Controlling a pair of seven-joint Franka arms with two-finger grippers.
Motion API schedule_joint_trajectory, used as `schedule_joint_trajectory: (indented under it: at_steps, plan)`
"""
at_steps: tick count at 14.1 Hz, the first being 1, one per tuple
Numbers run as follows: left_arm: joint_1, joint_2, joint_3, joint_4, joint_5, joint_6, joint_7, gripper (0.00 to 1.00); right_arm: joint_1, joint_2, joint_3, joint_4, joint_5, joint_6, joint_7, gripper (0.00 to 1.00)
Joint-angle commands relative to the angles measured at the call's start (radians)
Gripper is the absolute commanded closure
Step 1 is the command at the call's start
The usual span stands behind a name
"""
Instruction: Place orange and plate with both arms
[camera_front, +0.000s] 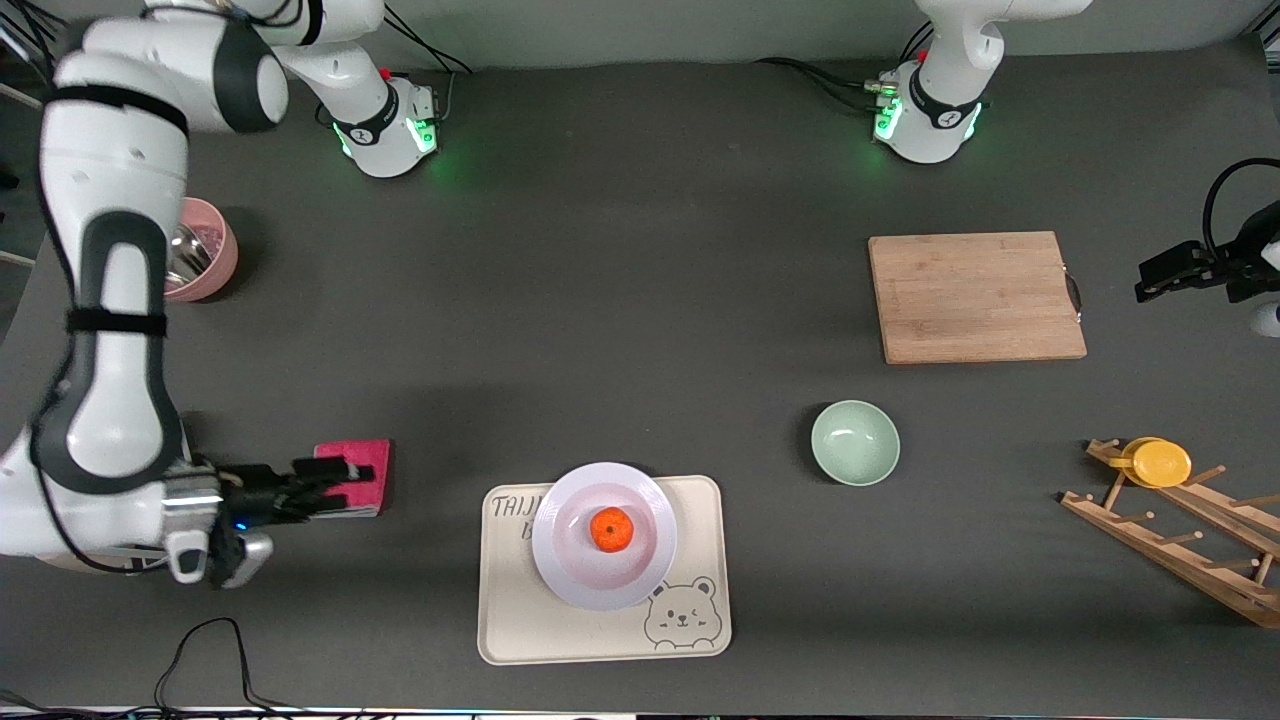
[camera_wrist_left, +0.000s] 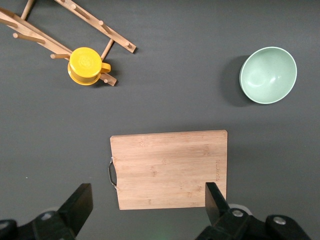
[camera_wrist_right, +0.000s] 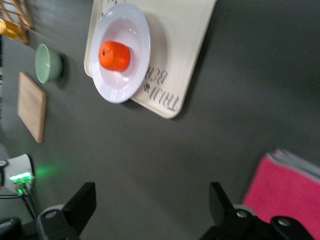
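Dark table (camera_front: 640, 300) carries bear tray (camera_front: 520, 610), green bowl (camera_front: 855, 443), cutting board (camera_front: 975, 296), rack (camera_front: 1180, 535).

Colours around your white plate (camera_front: 604, 549)
Bright orange fruit (camera_front: 611, 528) on it; cream tray (camera_front: 520, 625) beneath (bear drawing, dark lettering); pale-green bowl (camera_front: 855, 442) nearby.

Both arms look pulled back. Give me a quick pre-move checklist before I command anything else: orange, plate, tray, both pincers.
1. Orange in the plate: ok, it sits near the centre.
2. Plate on the cream bear tray: ok, though its rim overhangs the tray's edge farther from the front camera.
3. Left pincer empty: ok, open over the cutting board.
4. Right pincer empty: ok, open, above the table beside the pink cloth.
5. Both pincers apart from the plate: ok.
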Motion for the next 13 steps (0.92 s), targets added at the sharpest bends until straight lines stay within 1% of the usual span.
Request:
schedule_joint_trajectory:
  at_steps: [1, 2, 4, 6, 8, 10, 12, 13]
  plan:
    - [-0.018, -0.02, 0.007, -0.014, 0.012, 0.009, 0.006, 0.0, 0.025, -0.3, 0.004, -0.237, -0.232, 0.019, 0.113, 0.0]
    - [-0.024, -0.018, -0.001, -0.014, 0.012, 0.009, 0.004, 0.0, 0.027, -0.372, 0.005, -0.276, -0.303, 0.019, 0.167, 0.0]
    - [-0.027, -0.015, -0.004, -0.015, 0.012, 0.017, 0.002, 0.0, 0.029, -0.51, 0.013, -0.364, -0.411, 0.019, 0.268, 0.0]
    - [-0.028, -0.015, -0.005, -0.015, 0.01, 0.013, 0.002, 0.0, 0.029, -0.607, 0.039, -0.418, -0.512, 0.019, 0.366, 0.0]
    - [-0.028, -0.017, -0.005, -0.014, 0.01, 0.006, 0.002, 0.0, 0.027, -0.656, 0.073, -0.419, -0.595, 0.017, 0.42, 0.0]
    - [-0.029, -0.02, -0.007, -0.014, 0.01, 0.002, 0.002, 0.0, 0.027, -0.681, 0.076, -0.416, -0.63, -0.009, 0.457, 0.0]
    - [-0.028, -0.02, -0.021, -0.014, 0.012, -0.001, 0.002, 0.0, 0.026, -0.702, 0.105, -0.412, -0.67, -0.021, 0.48, 0.0]
    - [-0.028, -0.018, -0.022, -0.015, 0.01, -0.001, 0.004, 0.0, 0.026, -0.71, 0.108, -0.411, -0.685, -0.023, 0.488, 0.0]
